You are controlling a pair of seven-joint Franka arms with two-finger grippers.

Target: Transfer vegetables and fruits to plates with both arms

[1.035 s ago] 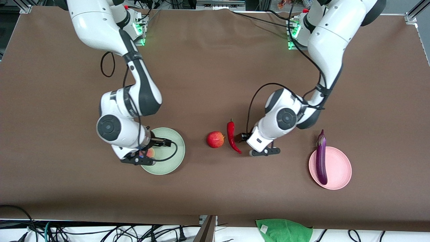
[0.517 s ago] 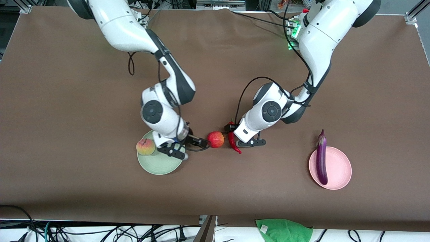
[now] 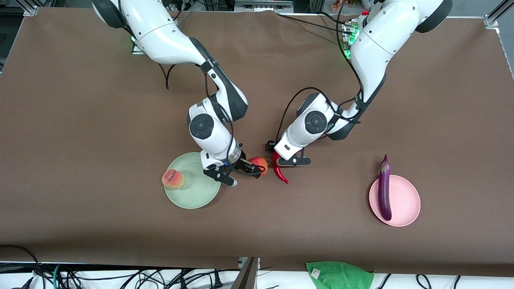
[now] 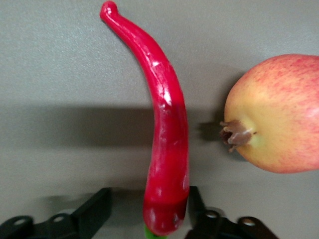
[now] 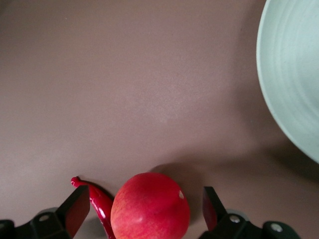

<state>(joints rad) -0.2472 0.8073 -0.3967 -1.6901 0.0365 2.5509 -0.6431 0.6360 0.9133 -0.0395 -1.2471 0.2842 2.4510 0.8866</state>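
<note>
Brown table (image 3: 80, 120), near edge first: I see the green cloth (image 3: 339, 275) hanging off it. Pink plate (image 3: 403, 208) toward the left arm's end holds the eggplant (image 3: 384, 188), cap poking over the rim. Mint plate (image 3: 196, 192) toward the right arm's end, peach (image 3: 173, 179) on its rim. Mid-table, right gripper (image 5: 144, 209) spread around the pomegranate (image 3: 260, 163), fingers (image 5: 75, 211) not touching. Beside it, left gripper (image 4: 149, 211) spread either side of the chili (image 3: 279, 170) stem end, one finger (image 4: 94, 211) apart, the other right beside it.
</note>
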